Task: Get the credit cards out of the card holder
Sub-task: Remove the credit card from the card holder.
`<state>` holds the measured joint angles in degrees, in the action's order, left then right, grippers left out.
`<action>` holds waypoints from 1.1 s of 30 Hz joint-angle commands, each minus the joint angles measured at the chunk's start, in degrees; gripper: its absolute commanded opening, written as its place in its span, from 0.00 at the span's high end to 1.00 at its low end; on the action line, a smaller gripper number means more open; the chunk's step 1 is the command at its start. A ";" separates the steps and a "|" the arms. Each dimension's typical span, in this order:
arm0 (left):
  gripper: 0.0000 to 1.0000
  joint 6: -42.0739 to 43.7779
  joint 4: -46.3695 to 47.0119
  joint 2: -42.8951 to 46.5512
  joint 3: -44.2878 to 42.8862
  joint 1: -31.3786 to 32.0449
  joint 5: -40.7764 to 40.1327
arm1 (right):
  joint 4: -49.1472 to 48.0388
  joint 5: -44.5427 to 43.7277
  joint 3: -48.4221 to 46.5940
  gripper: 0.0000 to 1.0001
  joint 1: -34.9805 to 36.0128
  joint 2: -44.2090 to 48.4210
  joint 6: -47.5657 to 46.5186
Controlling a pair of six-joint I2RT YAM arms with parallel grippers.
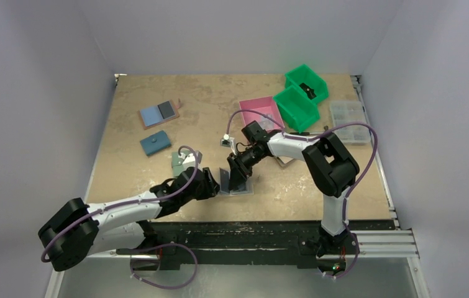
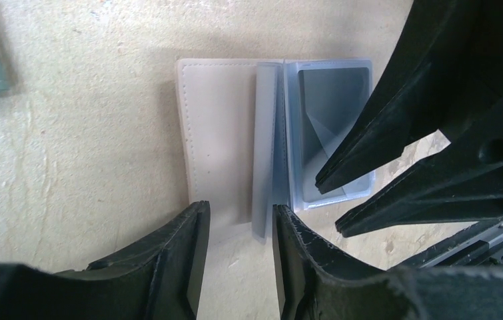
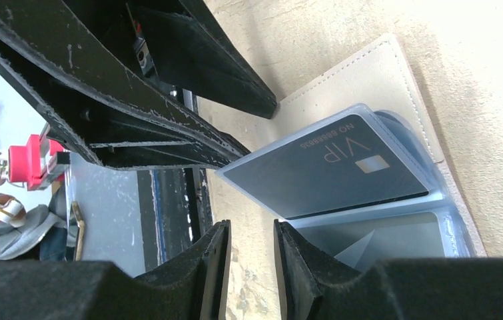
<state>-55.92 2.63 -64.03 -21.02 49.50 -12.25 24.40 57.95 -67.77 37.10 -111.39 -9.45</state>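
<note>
The card holder point(image 2: 218, 133) lies open on the table point(image 2: 68, 167), near its front edge and between the two arms. Its beige cover is flat and its clear plastic sleeves point(image 2: 265, 147) fan up from the spine. A dark VIP card point(image 3: 328, 167) sits fully inside the top sleeve, and what looks like a second, greyer card point(image 3: 382, 240) shows in the sleeve beneath. No card is out yet.

The left gripper point(image 2: 240, 210) straddles the holder's near edge with its fingers apart. One upright sleeve leaf stands in the gap but is not pinched. The right gripper point(image 3: 252, 230) hovers just beside the VIP sleeve's corner, its fingers a narrow gap apart and holding nothing.

The likely trouble is that nothing pins the holder down. A tug on the card could drag the light holder along or lift the whole leaf. The right fingers might also close on plastic and card together, so the card would stay sheathed. The two grippers work very close together and could knock each other. A shove toward the front edge could slide the holder off the table.
</note>
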 commanded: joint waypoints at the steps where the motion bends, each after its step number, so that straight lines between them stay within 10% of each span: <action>1: 0.57 -0.39 -1.80 3.40 1.16 -0.39 -2.12 | -1.28 -1.47 -1.69 0.62 0.25 0.56 -0.27; 15: 0.53 1.06 -4.23 19.58 2.56 -0.45 3.02 | -0.05 -6.24 -1.40 0.64 0.25 3.28 -4.96; 33: 0.54 1.15 4.16 8.02 1.50 -0.77 1.84 | 2.25 -6.43 -2.19 0.66 0.25 2.79 -7.53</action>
<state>-55.90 4.86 -55.42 -18.83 49.34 -8.23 26.20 51.94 -67.92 37.12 -110.89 -15.79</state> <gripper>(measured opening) 0.463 0.343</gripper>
